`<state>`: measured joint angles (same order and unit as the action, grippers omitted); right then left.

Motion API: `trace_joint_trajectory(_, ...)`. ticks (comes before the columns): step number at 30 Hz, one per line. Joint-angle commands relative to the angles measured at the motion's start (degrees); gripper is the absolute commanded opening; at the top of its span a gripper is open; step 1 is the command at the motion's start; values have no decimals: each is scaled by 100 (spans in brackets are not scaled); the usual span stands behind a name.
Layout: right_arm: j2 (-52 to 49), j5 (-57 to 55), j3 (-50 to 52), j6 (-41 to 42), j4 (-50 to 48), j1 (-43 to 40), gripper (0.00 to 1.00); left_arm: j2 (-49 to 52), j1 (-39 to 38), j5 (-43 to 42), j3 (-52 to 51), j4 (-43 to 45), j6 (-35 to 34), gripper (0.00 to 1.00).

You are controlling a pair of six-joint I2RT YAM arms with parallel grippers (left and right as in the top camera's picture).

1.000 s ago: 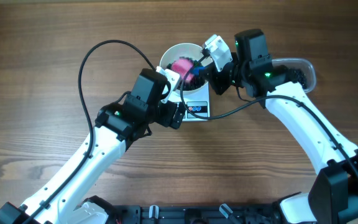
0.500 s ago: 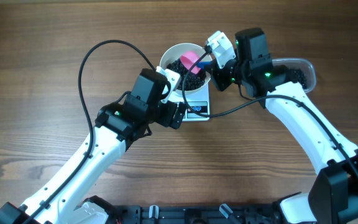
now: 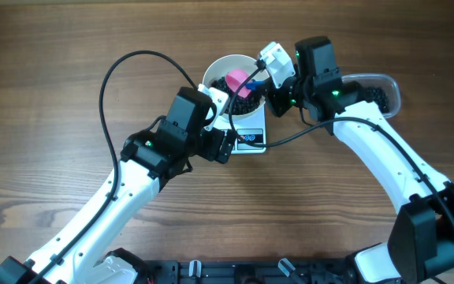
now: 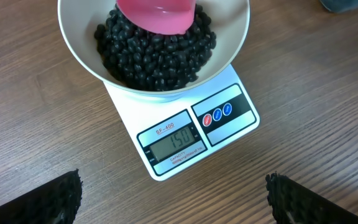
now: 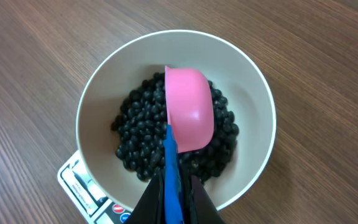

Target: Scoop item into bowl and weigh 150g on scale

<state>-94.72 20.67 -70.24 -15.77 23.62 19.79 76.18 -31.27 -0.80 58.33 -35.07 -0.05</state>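
**Hazards at the target reading.** The grey digital display (image 4: pixel 171 142) of the flat white rectangular kitchen scale (image 4: pixel 166 102) appears to read 150, so the main risk is disturbing a finished weighing. The pink plastic scoop (image 5: pixel 188 106) hangs dome-up over the heap. Whether it touches the beans cannot be told. Pressing it down would probably falsify the reading. Dragging it out low could flick beans over the rim, and any beans left inside it would overshoot the target if they fell. The right gripper (image 5: pixel 174 186) has its jaws clamped on the scoop's blue handle. The left gripper (image 4: pixel 174 202) hovers beside the scale with jaws wide apart and holds nothing. A nudge from it could shift the scale.

**Containers.** The round white bowl (image 4: pixel 232 53) sits on the scale and holds a heap of small black beans (image 4: pixel 154 56). To the right, a clear plastic tub (image 3: pixel 391 85), partly hidden by the right arm, holds more beans.
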Motion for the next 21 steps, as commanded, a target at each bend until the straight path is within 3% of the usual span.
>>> trace_joint_trajectory(1, -87, 188, -52, -55, 4, 24, 4, 11, 0, -46, -37, 15, 92, 100)
trace_joint_trajectory(4, -85, 186, -57, -31, -122, 24, 4, 11, 0, -46, -37, 15, 92, 100)
trace_joint_trajectory(7, 72, 186, -59, 535, -415, 11, 5, 11, 0, -46, -37, 15, 92, 100)
trace_joint_trajectory(14, 1191, 186, -59, 579, -507, -413, 4, 11, 0, -46, -37, 15, 92, 100)
trace_joint_trajectory(21, 2450, 188, -59, 1141, -70, -2702, 4, 11, 0, -46, -37, 15, 94, 100)
